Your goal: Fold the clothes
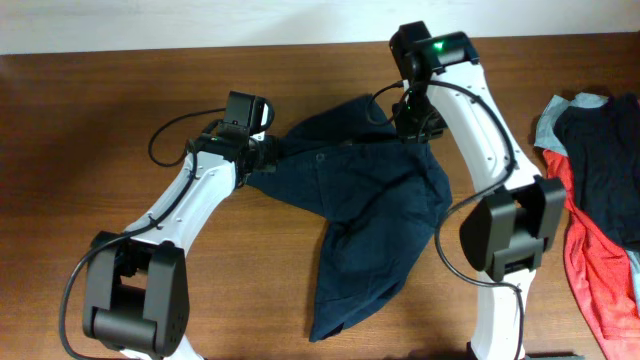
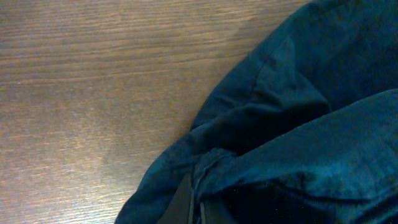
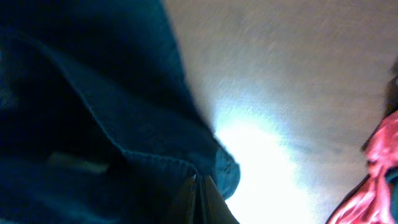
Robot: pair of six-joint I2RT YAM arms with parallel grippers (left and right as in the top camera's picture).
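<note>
The dark navy shorts (image 1: 370,215) lie crumpled in the middle of the wooden table, one leg trailing toward the front edge. My left gripper (image 1: 262,152) is shut on the shorts' left edge. In the left wrist view its fingertips (image 2: 194,202) pinch a hemmed fold of the shorts (image 2: 298,124). My right gripper (image 1: 412,128) is shut on the shorts' far right corner. In the right wrist view its closed tips (image 3: 198,199) clamp a stitched hem of the shorts (image 3: 93,112), which hangs a little above the table.
A heap of other garments, a dark top (image 1: 605,160) over red (image 1: 600,270) and pale grey-blue cloth, lies at the table's right edge; the red cloth (image 3: 379,155) also shows in the right wrist view. Bare wood (image 1: 100,90) lies left of the shorts.
</note>
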